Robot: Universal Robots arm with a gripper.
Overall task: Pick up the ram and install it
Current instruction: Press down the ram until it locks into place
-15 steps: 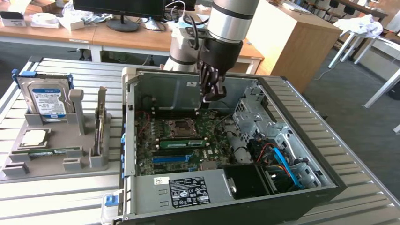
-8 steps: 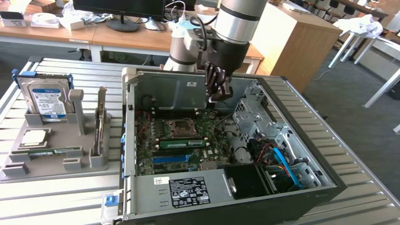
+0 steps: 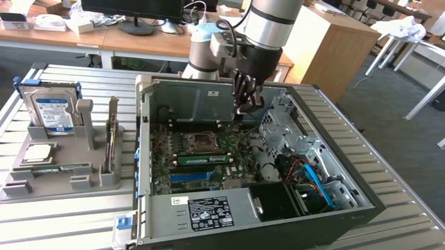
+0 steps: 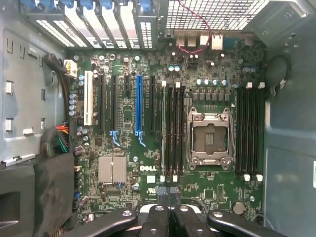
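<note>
Beside the socket (image 3: 201, 141), the ram (image 3: 203, 158) stands long, green.

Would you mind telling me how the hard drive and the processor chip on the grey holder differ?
Pose: the hard drive stands upright in its slot, while the processor chip lies flat. Size: the hard drive is bigger than the processor chip. Look: the hard drive carries a blue-and-white label; the processor chip is plain silver and square. Both sit on the grey holder at the exterior view's left, outside the computer case.
</note>
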